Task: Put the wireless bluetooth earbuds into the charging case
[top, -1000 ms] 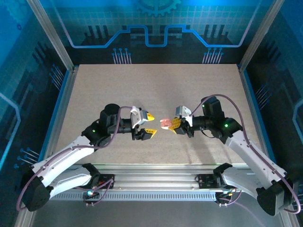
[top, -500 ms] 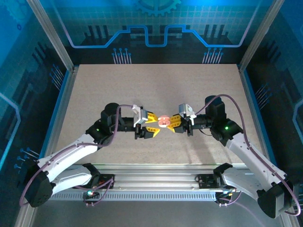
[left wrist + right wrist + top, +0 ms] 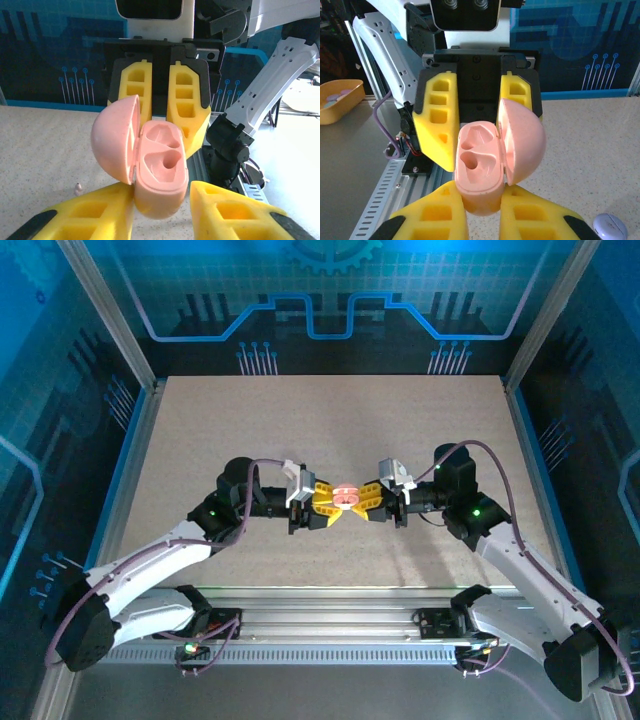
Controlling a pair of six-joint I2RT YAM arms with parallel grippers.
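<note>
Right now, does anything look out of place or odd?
Nothing is damaged or spilled. The pink charging case hangs open between the left tool and right tool, both wells empty, while one tiny pale piece, possibly an earbud, lies loose on the table.

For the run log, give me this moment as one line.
right hand: shut on case | left hand: open around case | lid: open | sockets: empty
</note>
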